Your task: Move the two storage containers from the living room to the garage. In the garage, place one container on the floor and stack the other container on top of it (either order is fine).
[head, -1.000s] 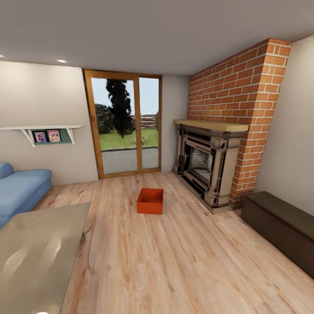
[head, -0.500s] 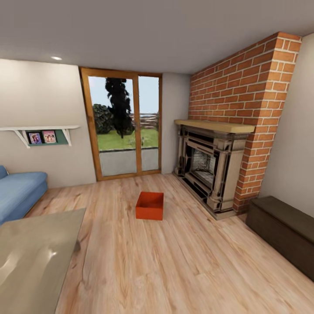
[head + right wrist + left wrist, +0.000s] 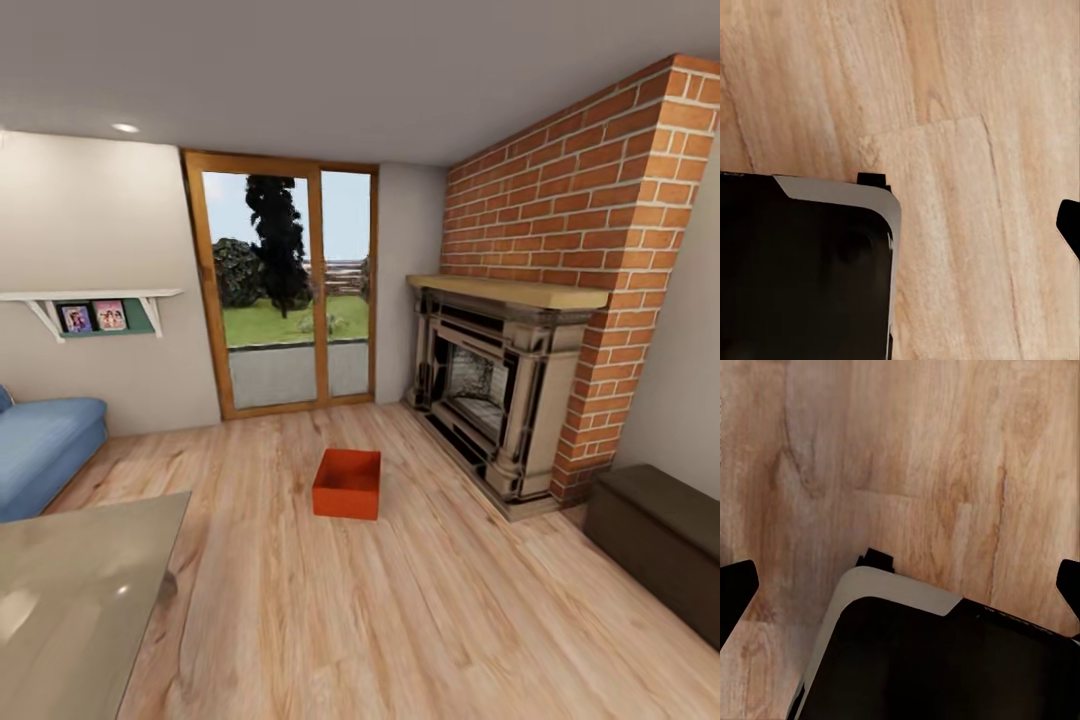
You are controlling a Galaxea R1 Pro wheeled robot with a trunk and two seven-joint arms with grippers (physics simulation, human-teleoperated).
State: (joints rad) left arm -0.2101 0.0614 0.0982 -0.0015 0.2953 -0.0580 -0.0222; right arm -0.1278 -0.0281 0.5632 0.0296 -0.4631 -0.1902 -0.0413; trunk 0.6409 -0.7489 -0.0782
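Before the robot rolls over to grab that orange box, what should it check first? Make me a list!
1. Storage container in sight on the wood floor: ok.
2. Container upright, open side up: ok.
3. Path straight to it free of furniture: ok.
4. Grey table to the left, away from the path: ok.
5. Left gripper open, nothing in it: ok.
6. Second container located: cannot tell.

Brick fireplace [image 3: 505, 400] right, blue sofa [image 3: 45, 450] left, glass door [image 3: 290, 290] behind.
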